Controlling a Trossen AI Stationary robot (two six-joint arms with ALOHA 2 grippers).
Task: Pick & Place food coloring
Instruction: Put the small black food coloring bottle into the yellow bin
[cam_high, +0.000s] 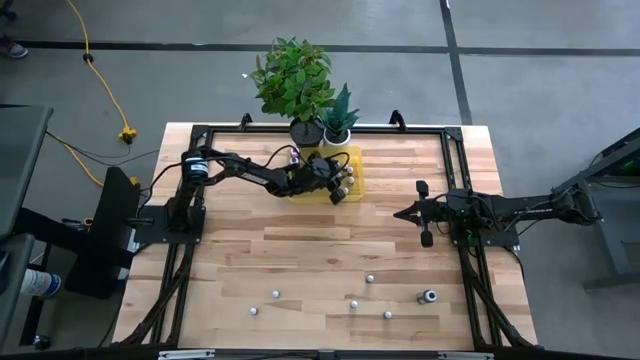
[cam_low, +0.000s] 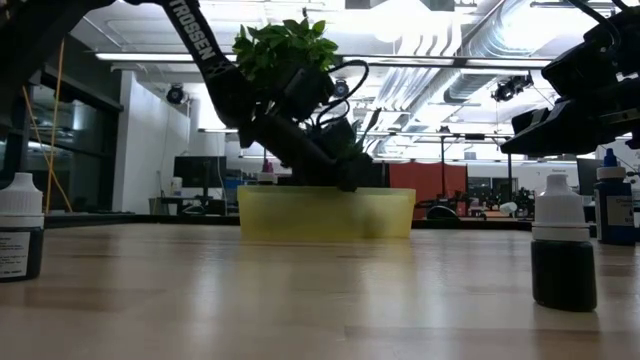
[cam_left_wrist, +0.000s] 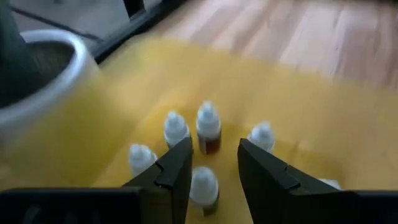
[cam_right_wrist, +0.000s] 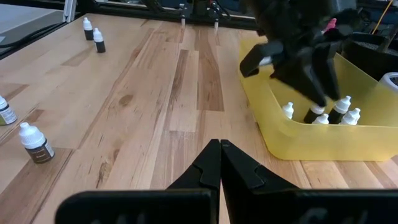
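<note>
**Left gripper over the tray; part of the bottle count obscured**

We find the left gripper (cam_left_wrist: 214, 165) reaching down into the yellow tray (cam_high: 357, 160) at the far side of the table (cam_high: 320, 250). Its fingers stand apart with a gap between them, pinching nothing. One small bottle (cam_left_wrist: 203, 185) sits between the fingers, its cap partly hidden by them; we cannot tell whether it touches either finger.

In the left wrist view we count five whitish-capped bottles of food coloring (cam_left_wrist: 208, 127) standing in the tray, plus a sixth cap cut off behind the finger. The right wrist view shows only five there, since the left arm covers the rest. From above, the gripper hides most of the tray's contents.

On the near half of the table we count five tiny bottles (cam_high: 370, 279) lying well apart, and one larger dark bottle (cam_high: 429, 296). The low view shows three of them, one cropped at each edge.

The right gripper (cam_right_wrist: 220, 163) hangs over the table's right side, jaws pressed together and empty.

Two potted plants (cam_high: 295, 80) stand behind the tray; their pots are partly overlapped by foliage.
</note>
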